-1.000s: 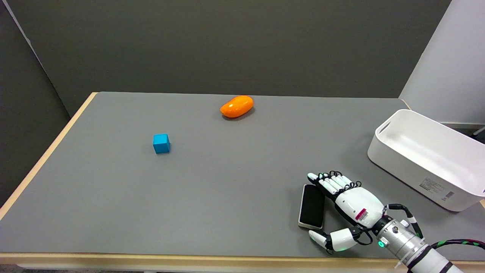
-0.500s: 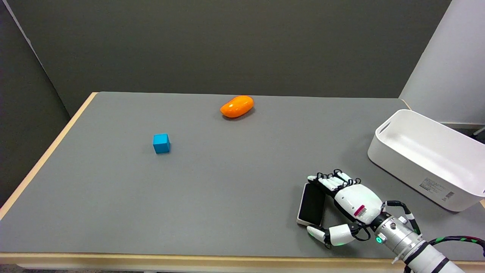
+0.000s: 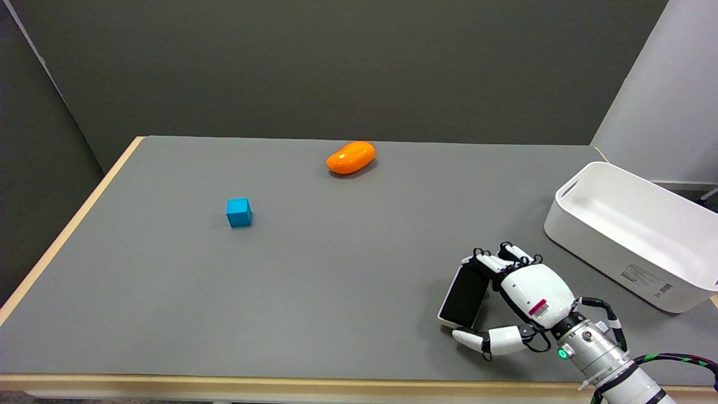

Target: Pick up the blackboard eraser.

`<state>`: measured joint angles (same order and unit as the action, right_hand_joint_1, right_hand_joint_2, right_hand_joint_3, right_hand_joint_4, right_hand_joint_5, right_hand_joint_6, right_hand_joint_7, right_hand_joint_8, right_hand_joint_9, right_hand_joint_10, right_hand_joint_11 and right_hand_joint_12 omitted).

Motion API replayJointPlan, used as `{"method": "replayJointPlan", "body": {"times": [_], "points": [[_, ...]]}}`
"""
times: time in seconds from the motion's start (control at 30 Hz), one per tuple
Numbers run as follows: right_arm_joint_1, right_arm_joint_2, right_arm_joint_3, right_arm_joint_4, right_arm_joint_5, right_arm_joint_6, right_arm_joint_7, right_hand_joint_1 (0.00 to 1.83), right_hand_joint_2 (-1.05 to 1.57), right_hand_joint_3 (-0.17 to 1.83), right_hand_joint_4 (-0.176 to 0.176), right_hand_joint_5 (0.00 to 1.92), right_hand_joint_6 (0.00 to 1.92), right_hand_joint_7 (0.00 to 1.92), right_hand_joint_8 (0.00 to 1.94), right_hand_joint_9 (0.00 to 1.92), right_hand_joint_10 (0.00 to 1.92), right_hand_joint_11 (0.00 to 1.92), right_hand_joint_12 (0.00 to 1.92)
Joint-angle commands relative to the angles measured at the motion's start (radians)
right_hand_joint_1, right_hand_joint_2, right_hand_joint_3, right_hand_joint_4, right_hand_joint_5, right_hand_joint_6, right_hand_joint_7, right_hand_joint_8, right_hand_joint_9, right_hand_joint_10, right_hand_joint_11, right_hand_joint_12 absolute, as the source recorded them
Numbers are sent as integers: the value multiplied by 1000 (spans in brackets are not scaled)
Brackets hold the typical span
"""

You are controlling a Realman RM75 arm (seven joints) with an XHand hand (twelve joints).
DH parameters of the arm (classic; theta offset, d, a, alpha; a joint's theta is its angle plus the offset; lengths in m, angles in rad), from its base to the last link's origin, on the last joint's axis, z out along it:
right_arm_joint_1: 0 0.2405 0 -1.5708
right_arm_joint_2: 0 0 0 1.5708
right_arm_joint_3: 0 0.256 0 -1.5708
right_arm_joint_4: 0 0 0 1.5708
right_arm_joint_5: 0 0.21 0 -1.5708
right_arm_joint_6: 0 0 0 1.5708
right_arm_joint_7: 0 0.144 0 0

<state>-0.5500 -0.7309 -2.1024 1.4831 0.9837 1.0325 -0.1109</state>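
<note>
The right hand [image 3: 524,297] is closing on the blackboard eraser [image 3: 464,295] near the bench's [image 3: 336,280] front right corner. A second ago the eraser was lying flat with the fingers reaching across its far end and the thumb right at its near end. Now the fingers [image 3: 489,262] are curling over the eraser's far end, the thumb [image 3: 482,338] is coming up under its near end, and the eraser is tilting, its black felt face turning toward the camera while its pale backing shows along the near edge. Its lower corner seems to be sitting close to the bench surface, so I judge that the grip is being made and the lift is only starting; whether the eraser is fully clear of the bench cannot be told.

The hand is holding the eraser end to end between fingers and thumb, and the hold looks shallow, so it could slip as the hand rises.

As for writing, a red-and-white barcode sticker is showing on the back of the hand, and a printed label with a small barcode is sitting on the white plastic bin's [image 3: 589,235] near wall; both are too small to read. The blue cube [image 3: 239,212] and the orange mango-shaped toy [image 3: 350,157] are lying well apart from the hand, where they were before.
</note>
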Motion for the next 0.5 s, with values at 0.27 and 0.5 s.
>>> {"method": "replayJointPlan", "body": {"times": [0.27, 0.5], "points": [[106, -44, 169, 33, -102, 240, -107, 840, 724, 876, -12, 514, 1099, 855, 1214, 754, 1375, 261, 1476], [221, -47, 303, 27, -34, 267, -107, 1183, 1188, 182, -176, 653, 1459, 719, 1471, 783, 1393, 254, 1467]]}}
